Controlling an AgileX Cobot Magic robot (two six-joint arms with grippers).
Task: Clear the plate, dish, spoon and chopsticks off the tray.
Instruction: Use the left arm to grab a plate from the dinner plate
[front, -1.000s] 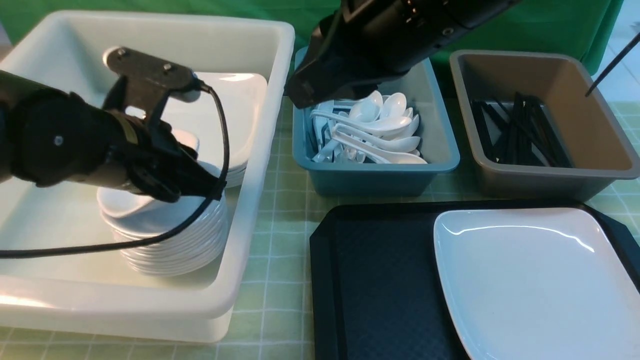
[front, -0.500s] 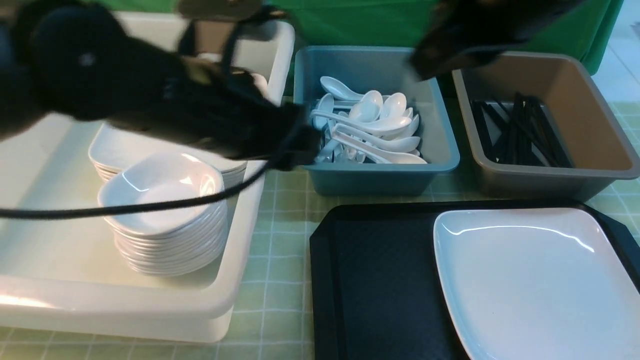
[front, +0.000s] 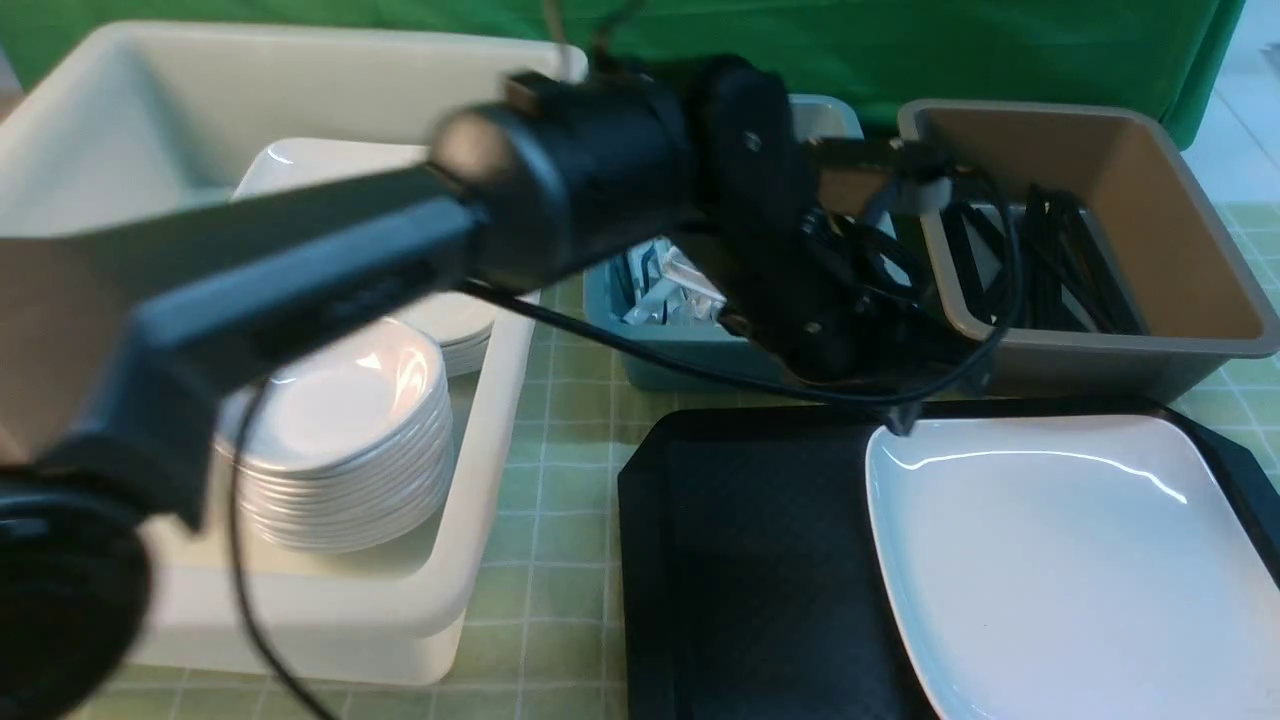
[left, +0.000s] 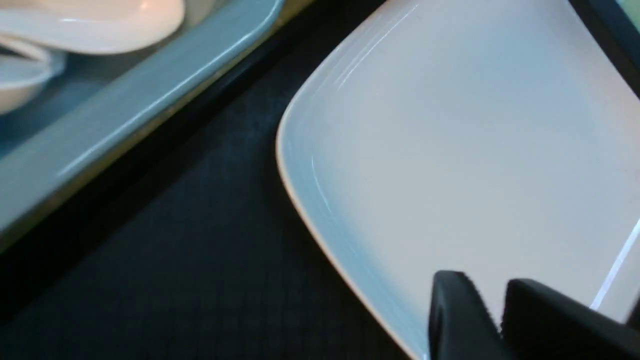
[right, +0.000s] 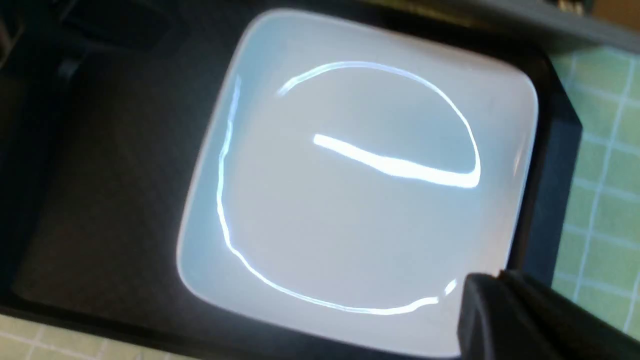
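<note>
The large white plate (front: 1060, 560) lies on the right half of the black tray (front: 760, 560); nothing else sits on the tray. My left gripper (front: 895, 415) hangs at the plate's far left corner. In the left wrist view, the left gripper (left: 487, 287) has its fingers slightly apart over the plate (left: 450, 150), holding nothing. The right gripper (right: 492, 277) is shut and empty, above one edge of the plate (right: 350, 210). Small dishes (front: 340, 420) are stacked in the white bin, spoons (front: 660, 285) lie in the blue bin, and chopsticks (front: 1040, 260) in the brown bin.
The white bin (front: 480, 420) stands left of the tray and also holds a stack of larger plates (front: 450, 320). The blue bin (front: 690, 360) and brown bin (front: 1150, 350) stand just behind the tray. My left arm (front: 560, 200) crosses over the white and blue bins.
My left arm has swung right from the dish stack in the white bin to the plate's far left corner. The right arm has left the front view.
</note>
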